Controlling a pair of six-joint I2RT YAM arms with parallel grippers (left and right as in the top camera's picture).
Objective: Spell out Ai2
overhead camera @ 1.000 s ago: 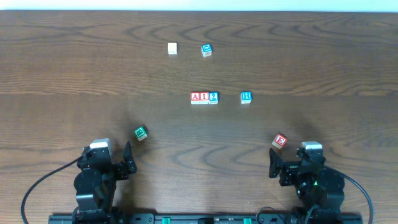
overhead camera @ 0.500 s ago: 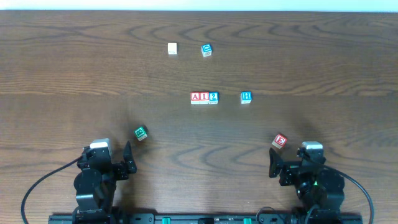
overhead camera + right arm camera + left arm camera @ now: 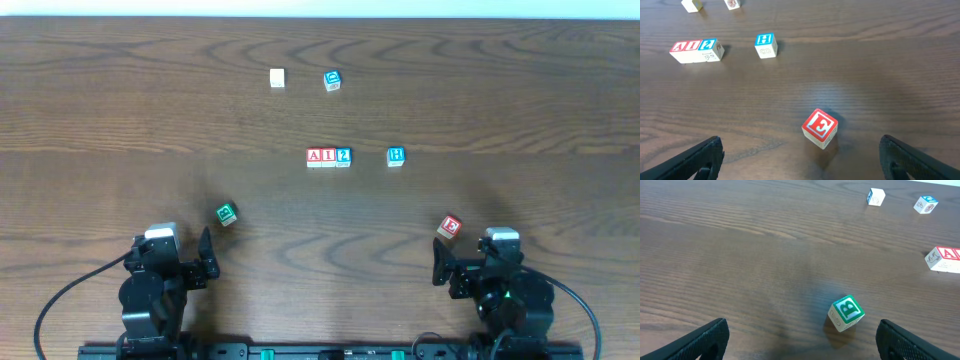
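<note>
Three blocks stand touching in a row at the table's middle: a red A block point(image 3: 314, 156), a red I block point(image 3: 328, 156) and a blue 2 block point(image 3: 344, 156). The row also shows in the right wrist view point(image 3: 695, 50), and the A block shows at the right edge of the left wrist view point(image 3: 946, 259). My left gripper point(image 3: 205, 262) is open and empty near the front edge, in front of a green B block point(image 3: 846, 312). My right gripper point(image 3: 438, 266) is open and empty, in front of a red E block point(image 3: 820, 128).
A blue H block point(image 3: 396, 156) stands right of the row. A white block point(image 3: 277, 78) and a blue block point(image 3: 332, 80) lie at the far side. The green B block point(image 3: 226, 214) and red E block point(image 3: 450, 227) lie near the arms.
</note>
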